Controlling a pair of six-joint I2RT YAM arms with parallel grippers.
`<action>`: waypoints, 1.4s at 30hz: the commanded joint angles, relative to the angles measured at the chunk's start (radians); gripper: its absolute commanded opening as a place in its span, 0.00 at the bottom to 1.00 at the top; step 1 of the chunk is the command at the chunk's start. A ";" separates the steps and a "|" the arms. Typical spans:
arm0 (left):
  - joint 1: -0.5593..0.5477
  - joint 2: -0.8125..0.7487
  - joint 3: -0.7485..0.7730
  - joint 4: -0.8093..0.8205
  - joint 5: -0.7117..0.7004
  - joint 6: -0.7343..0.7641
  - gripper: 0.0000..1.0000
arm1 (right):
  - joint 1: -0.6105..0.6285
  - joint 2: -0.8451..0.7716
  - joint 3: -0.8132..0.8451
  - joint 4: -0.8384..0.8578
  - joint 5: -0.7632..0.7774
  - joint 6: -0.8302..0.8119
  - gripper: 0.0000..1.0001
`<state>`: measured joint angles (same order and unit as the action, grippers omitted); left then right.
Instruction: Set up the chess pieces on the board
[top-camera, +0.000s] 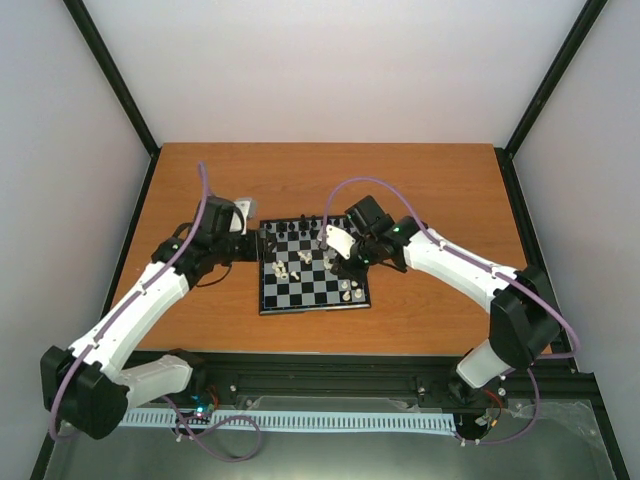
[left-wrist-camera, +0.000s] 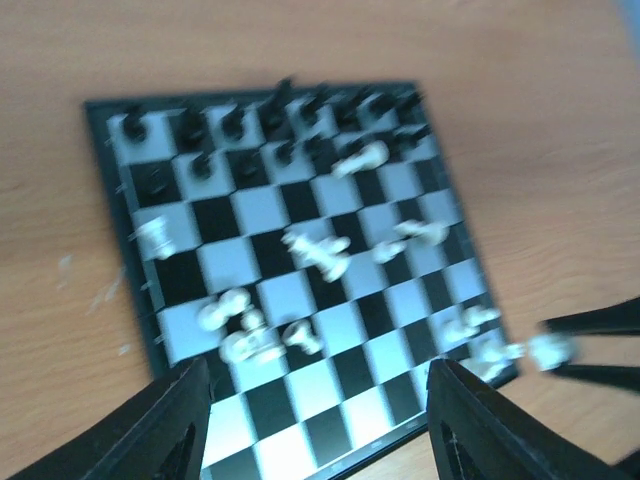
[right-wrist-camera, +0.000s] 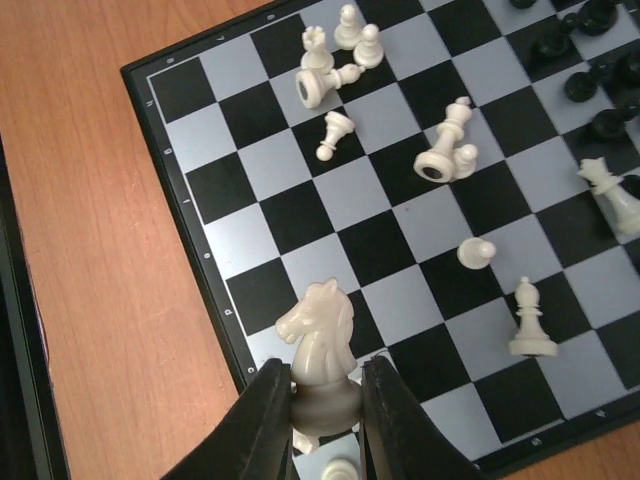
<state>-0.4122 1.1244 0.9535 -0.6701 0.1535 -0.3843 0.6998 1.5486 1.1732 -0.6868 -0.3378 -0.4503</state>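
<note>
The board (top-camera: 312, 310) lies flat in the middle of the table (top-camera: 430, 190), between the two arms, with the chess pieces only partly in order. The black pieces (left-wrist-camera: 270, 120) stand mostly upright, crowded into the two rows along the board's far edge. The white pieces (right-wrist-camera: 445, 150) are scattered loosely over the middle and near squares. Several of them are tipped on their sides, among them a bishop (right-wrist-camera: 530, 325) on a light square. The right gripper (right-wrist-camera: 322, 405) is over the board and clamped on a white knight (right-wrist-camera: 318, 335). Its two fingers press the knight's base from either side, and the horse's head rises upright between them. The knight sits over a square just inside the rim, close to a corner. Its base does not touch the board. Another white piece (right-wrist-camera: 340, 468) peeks out directly under the fingers. The left gripper (left-wrist-camera: 315, 420) hangs at the left side of the board with its fingers spread wide apart and nothing between them. Its wrist view is blurred, so the small pieces there are hard to tell apart.
</note>
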 joint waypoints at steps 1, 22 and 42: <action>0.002 -0.078 -0.062 0.265 0.187 -0.221 0.61 | -0.006 0.006 -0.037 0.066 -0.061 -0.026 0.13; -0.154 0.044 -0.258 0.737 0.275 -0.617 0.43 | -0.006 -0.084 -0.068 0.106 -0.103 -0.020 0.15; -0.238 0.211 -0.213 0.839 0.319 -0.685 0.29 | -0.008 -0.092 -0.071 0.125 -0.066 -0.015 0.15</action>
<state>-0.6434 1.3334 0.6968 0.1226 0.4599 -1.0443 0.6998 1.4738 1.1076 -0.5854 -0.4156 -0.4656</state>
